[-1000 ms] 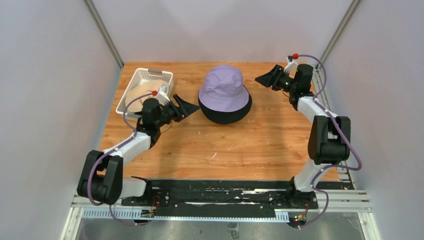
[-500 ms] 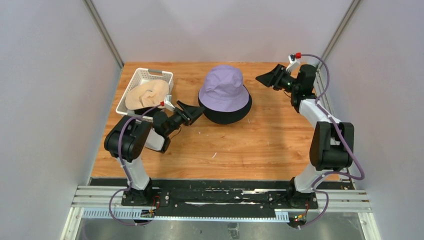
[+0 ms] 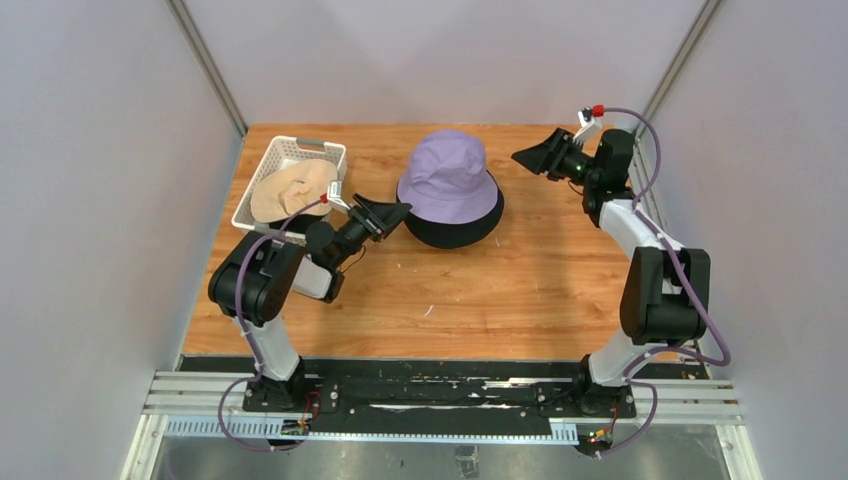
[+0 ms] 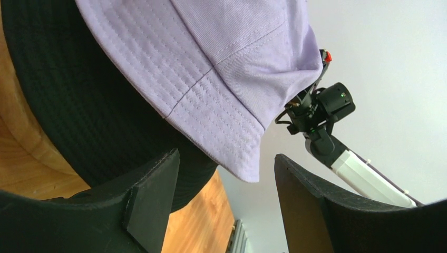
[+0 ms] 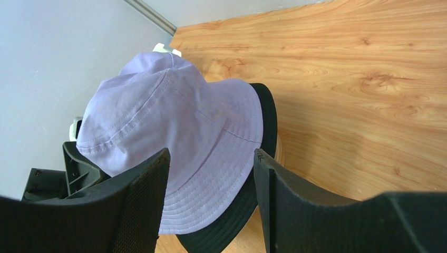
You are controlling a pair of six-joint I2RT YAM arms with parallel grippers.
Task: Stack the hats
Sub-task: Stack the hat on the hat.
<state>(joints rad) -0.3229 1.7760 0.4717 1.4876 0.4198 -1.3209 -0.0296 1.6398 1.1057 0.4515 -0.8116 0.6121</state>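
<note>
The lavender hat point(image 3: 447, 170) sits crown-up on the black hat point(image 3: 450, 232), whose dark brim shows beneath it along the near side and the sides; the pair stands on the bench point(image 3: 520, 290) at mid-width, nearer the far edge than the near one. The beige hat point(image 3: 290, 190) lies crumpled in the basket point(image 3: 290, 145) at the far left corner. The left gripper point(image 3: 392, 211) is well above the bench between the basket and the stacked pair, pointing right, its tips just beside the black hat's left brim; whether they touch it I cannot tell. In the left wrist view its fingers point(image 4: 153, 195) are spread wide with nothing between them, and the lavender brim hangs just beyond the gap, the black brim behind the left finger. The right gripper point(image 3: 525, 156) is held above the bench near the far right corner, aimed left at the hats and clearly apart from them. Its fingers point(image 5: 295, 205) are also spread, with nothing held, and both hats show in the left and middle of the view past them
</note>
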